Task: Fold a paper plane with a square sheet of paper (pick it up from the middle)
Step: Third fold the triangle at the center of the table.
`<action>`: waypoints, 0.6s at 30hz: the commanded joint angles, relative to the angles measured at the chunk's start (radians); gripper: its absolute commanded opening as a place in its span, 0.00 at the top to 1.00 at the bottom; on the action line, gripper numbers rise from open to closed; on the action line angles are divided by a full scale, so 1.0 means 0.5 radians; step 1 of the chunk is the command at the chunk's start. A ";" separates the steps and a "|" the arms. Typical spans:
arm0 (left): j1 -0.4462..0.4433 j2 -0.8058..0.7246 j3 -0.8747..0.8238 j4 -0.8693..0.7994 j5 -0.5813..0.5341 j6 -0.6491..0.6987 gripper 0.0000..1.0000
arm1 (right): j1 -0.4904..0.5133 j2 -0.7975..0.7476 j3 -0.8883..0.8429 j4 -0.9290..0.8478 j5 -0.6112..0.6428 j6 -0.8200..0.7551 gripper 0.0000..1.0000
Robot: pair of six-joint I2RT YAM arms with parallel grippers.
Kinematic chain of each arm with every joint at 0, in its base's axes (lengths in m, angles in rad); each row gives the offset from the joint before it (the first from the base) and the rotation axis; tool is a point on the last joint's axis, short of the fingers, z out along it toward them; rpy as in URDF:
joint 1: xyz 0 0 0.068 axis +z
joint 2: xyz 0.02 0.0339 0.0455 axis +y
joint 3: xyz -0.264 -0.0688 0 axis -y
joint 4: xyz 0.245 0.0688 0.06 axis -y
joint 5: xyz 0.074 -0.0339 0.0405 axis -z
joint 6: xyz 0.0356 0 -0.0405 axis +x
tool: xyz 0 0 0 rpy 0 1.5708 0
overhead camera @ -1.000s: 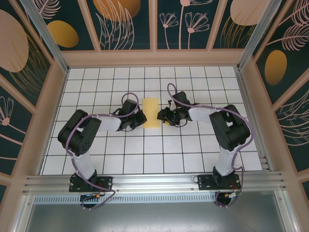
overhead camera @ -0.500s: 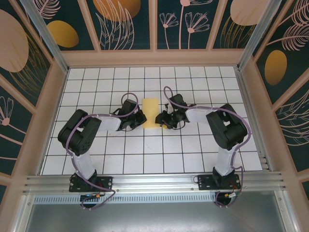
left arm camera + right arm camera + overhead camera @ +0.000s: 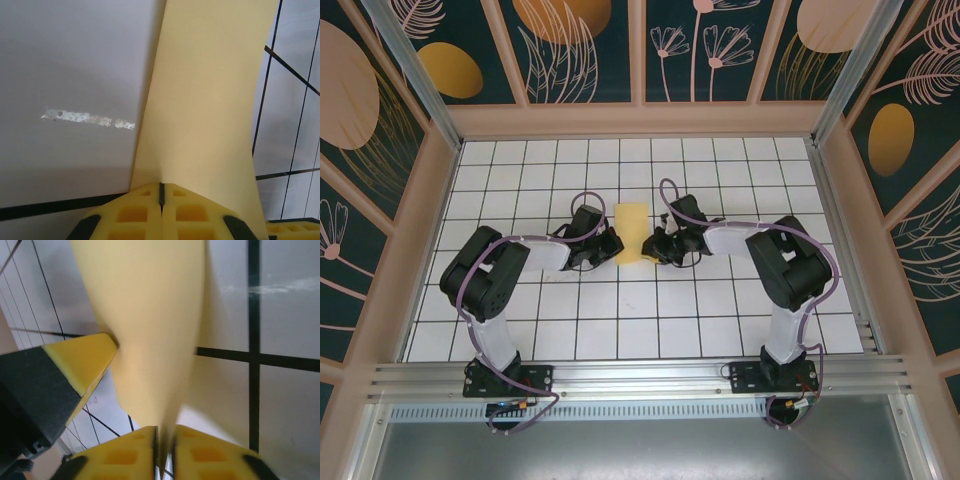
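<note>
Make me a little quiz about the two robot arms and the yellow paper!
1. True or false: the left tool is wide open.
2. Where is the paper? A: between the two tools. B: in the far left corner. C: stuck on the back wall.
3. What is the right tool pinching?
Key: 1 false, it is shut on the paper. 2 A. 3 the paper, at its edge.
</note>
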 commanded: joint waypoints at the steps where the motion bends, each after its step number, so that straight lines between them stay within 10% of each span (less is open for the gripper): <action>1: 0.010 -0.019 -0.035 0.023 0.085 0.018 0.94 | -0.030 -0.034 -0.075 0.056 0.050 0.118 0.93; 18: 0.010 0.090 0.163 0.023 0.117 0.167 0.91 | -0.089 -0.244 -0.212 -0.269 0.007 -0.109 0.97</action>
